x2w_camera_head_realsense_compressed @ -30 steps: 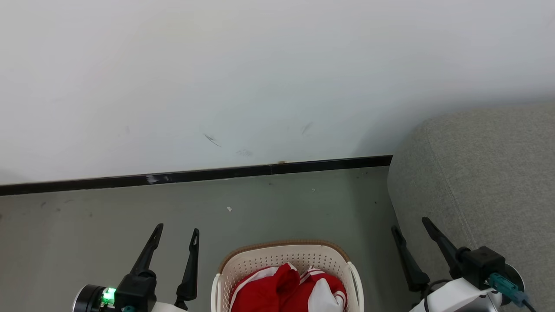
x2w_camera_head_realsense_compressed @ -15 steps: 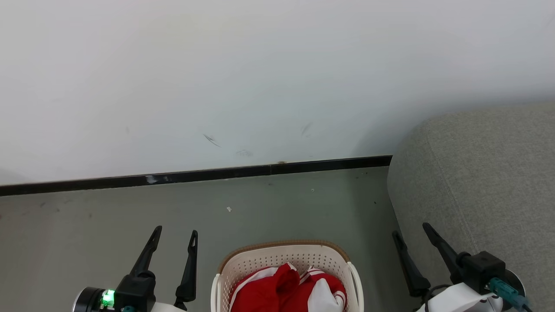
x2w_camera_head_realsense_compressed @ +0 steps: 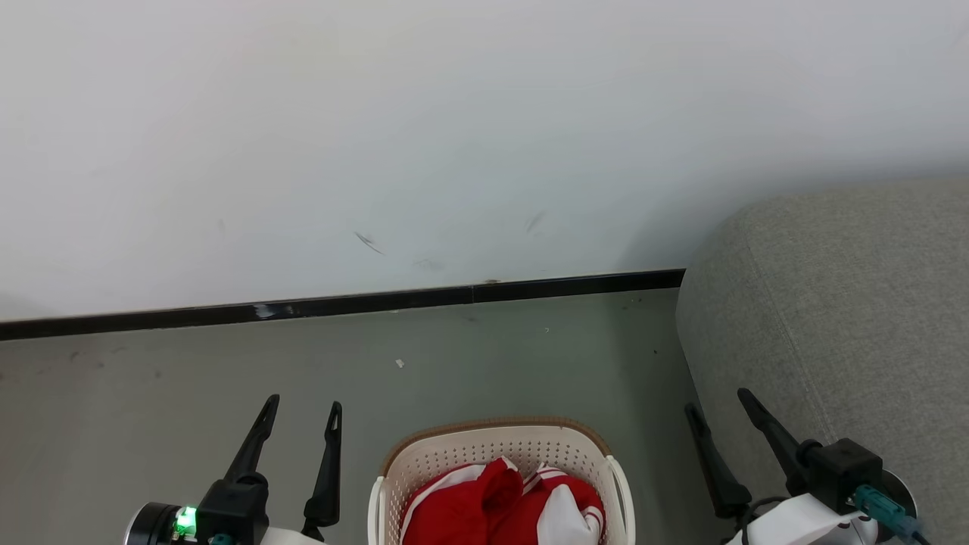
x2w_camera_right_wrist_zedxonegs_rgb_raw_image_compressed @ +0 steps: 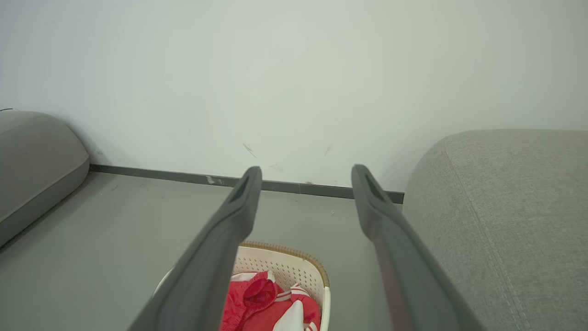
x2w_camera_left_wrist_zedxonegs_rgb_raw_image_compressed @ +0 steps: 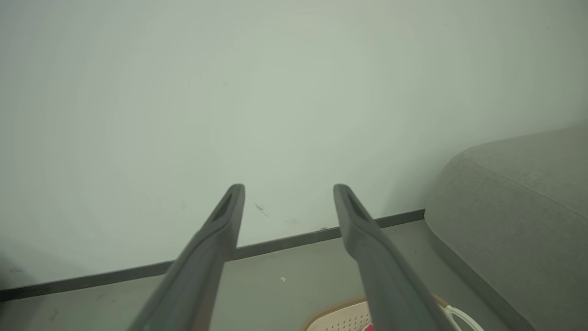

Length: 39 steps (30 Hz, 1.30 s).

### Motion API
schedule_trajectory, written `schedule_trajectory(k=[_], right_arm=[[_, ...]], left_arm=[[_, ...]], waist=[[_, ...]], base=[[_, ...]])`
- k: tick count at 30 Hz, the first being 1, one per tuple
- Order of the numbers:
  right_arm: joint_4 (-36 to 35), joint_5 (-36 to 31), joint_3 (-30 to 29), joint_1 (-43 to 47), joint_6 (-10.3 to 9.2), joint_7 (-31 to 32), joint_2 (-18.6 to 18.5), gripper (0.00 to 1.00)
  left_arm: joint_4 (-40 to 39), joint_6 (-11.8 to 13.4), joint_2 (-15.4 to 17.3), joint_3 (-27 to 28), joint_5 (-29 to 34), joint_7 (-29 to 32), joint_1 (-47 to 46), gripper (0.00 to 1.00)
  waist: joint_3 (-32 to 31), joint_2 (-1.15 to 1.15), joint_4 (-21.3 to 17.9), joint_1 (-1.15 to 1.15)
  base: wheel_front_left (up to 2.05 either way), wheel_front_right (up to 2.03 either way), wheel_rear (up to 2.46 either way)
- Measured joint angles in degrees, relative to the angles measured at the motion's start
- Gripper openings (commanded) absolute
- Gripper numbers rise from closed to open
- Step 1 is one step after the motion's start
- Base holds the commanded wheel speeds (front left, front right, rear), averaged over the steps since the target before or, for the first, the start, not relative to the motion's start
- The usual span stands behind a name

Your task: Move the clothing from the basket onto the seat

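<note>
Red clothing (x2w_camera_head_realsense_compressed: 503, 511) with white stripes lies bunched inside the cream basket (x2w_camera_head_realsense_compressed: 492, 446) on the floor, at the bottom middle of the head view. The right wrist view shows the clothing (x2w_camera_right_wrist_zedxonegs_rgb_raw_image_compressed: 257, 303) and the basket (x2w_camera_right_wrist_zedxonegs_rgb_raw_image_compressed: 294, 266) below its fingers. The grey seat (x2w_camera_head_realsense_compressed: 840, 303) rises at the right, also seen as the seat (x2w_camera_right_wrist_zedxonegs_rgb_raw_image_compressed: 505, 216) and the seat (x2w_camera_left_wrist_zedxonegs_rgb_raw_image_compressed: 519, 207). My left gripper (x2w_camera_head_realsense_compressed: 303, 405) hangs open to the left of the basket, holding nothing. My right gripper (x2w_camera_head_realsense_compressed: 719, 400) stands open between the basket and the seat's side, also empty.
A white wall (x2w_camera_head_realsense_compressed: 454, 136) with a dark skirting strip (x2w_camera_head_realsense_compressed: 341, 304) runs behind the basket. Grey floor (x2w_camera_head_realsense_compressed: 151, 409) stretches to the left. In the right wrist view another grey cushion (x2w_camera_right_wrist_zedxonegs_rgb_raw_image_compressed: 32, 156) sits at the far left.
My right gripper has sunk slightly toward the bottom of the head view. The picture has shifted up a few pixels. Basket and clothing lie as before.
</note>
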Motion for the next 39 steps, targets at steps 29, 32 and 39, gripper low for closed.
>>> schedule_trajectory(k=[29, 32, 39], right_arm=[[-6.1, -0.2, -2.8, 2.2, 0.0, 0.0, 0.1, 1.0], [-7.7, -0.2, -4.3, 2.2, 0.0, 0.0, 0.2, 1.0], [-10.2, -0.2, -5.7, 2.1, 0.0, 0.0, 0.2, 1.0]], left_arm=[[11.7, -3.2, 1.1, -7.3, 5.6, 0.0, -1.7, 1.0], [14.6, -3.4, 1.0, -8.3, 6.7, 0.0, -2.9, 1.0], [17.9, -3.8, 0.8, -9.7, 7.5, 0.0, -6.3, 1.0]], waist=[[5.5, 0.0, -1.0, 0.0], [7.1, 0.0, -1.4, -0.01], [10.4, 0.0, -2.1, -0.01]], base=[[0.0, 0.0, 0.0], [0.0, 0.0, 0.0], [0.0, 0.0, 0.0]])
